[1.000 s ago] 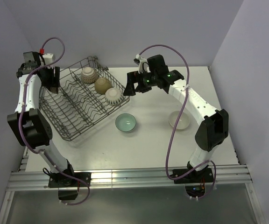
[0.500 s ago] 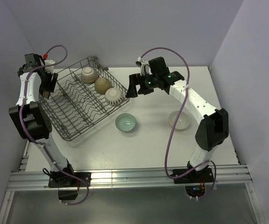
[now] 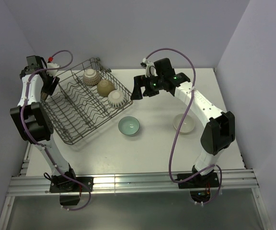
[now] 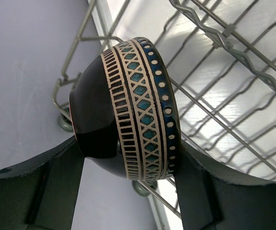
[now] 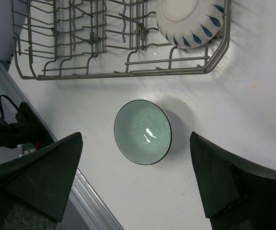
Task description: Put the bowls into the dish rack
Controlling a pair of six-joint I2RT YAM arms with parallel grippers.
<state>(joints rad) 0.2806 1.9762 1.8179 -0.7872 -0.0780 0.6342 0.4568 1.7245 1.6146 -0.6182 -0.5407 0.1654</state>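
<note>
My left gripper (image 3: pixel 46 89) hangs at the far left edge of the grey wire dish rack (image 3: pixel 75 112). It is shut on a dark bowl (image 4: pixel 128 108) with a cream and teal patterned band, held on edge above the rack's corner wires (image 4: pixel 210 110). Three bowls (image 3: pixel 105 87) stand in the rack's right row. A teal bowl (image 3: pixel 129 126) sits upright on the table just off the rack's near right side. My right gripper (image 3: pixel 136 88) hovers open high above that teal bowl (image 5: pixel 143 132), which shows between its spread fingers (image 5: pixel 56 167). A white bowl (image 3: pixel 184 123) rests further right.
The rack (image 5: pixel 123 62) lies at an angle across the table's left half, close to the left wall. A white bowl with blue drops (image 5: pixel 190 21) leans in its right corner. The table's metal front rail (image 5: pixel 80 191) runs below the teal bowl.
My left gripper has drifted a little further left and down over the rack's edge, still holding the dark bowl. The right gripper has shifted slightly to the right.
</note>
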